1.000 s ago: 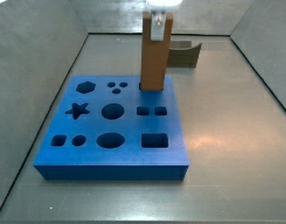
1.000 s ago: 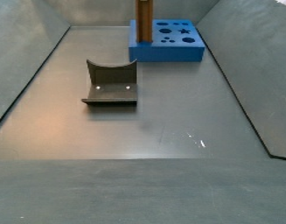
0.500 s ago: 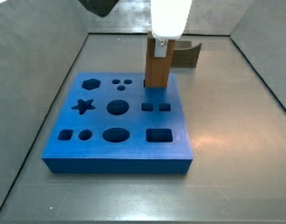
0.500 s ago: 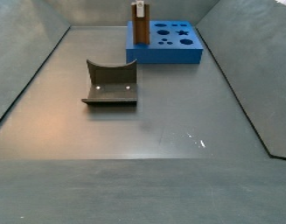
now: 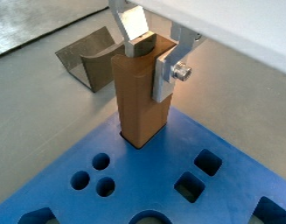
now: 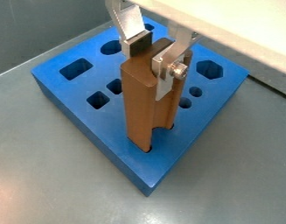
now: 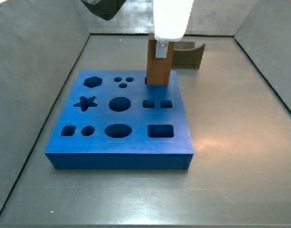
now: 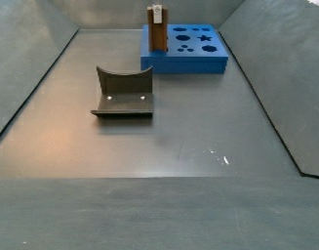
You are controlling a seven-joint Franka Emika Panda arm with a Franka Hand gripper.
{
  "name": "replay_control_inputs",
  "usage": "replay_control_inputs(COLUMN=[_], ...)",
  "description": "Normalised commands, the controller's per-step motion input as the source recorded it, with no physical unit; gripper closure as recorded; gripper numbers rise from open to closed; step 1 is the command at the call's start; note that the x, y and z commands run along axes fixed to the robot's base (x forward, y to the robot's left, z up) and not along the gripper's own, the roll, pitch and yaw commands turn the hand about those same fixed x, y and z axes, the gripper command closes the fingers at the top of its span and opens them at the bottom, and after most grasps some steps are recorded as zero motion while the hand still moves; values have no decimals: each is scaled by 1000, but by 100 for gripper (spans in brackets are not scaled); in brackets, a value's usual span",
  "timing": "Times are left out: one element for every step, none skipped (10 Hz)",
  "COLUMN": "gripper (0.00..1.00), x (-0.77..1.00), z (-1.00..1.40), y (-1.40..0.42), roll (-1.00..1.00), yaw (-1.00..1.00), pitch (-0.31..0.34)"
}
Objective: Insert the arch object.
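Note:
The arch object point(image 5: 143, 105) is a tall brown wooden bar that stands upright with its lower end in a slot near the edge of the blue board point(image 5: 169, 153). It shows in both wrist views point(image 6: 145, 105) and both side views point(image 7: 159, 69) point(image 8: 156, 34). My gripper point(image 5: 152, 66) is above it, its silver fingers shut on the bar's notched top, as the wrist view point(image 6: 155, 63) also shows. In both side views the gripper point(image 7: 163, 42) point(image 8: 156, 9) sits right over the bar. The board point(image 7: 135, 120) has several shaped holes.
A squat olive-grey block with a curved notch point(image 8: 123, 93) lies on the grey floor away from the board point(image 8: 188, 64); it also shows behind the bar point(image 7: 189, 55) point(image 5: 93, 57). Sloping grey walls point(image 8: 31, 88) enclose the floor.
The bar has gone down with my gripper, so less of it stands above the board. The board has shifted slightly on the floor.

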Motion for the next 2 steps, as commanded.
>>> replay_control_inputs(gripper=[100,100], x=[-51,0], z=[-20,0], y=[31,0], roll=[-86,0], yaw=[0,0], pitch=[-114,0])
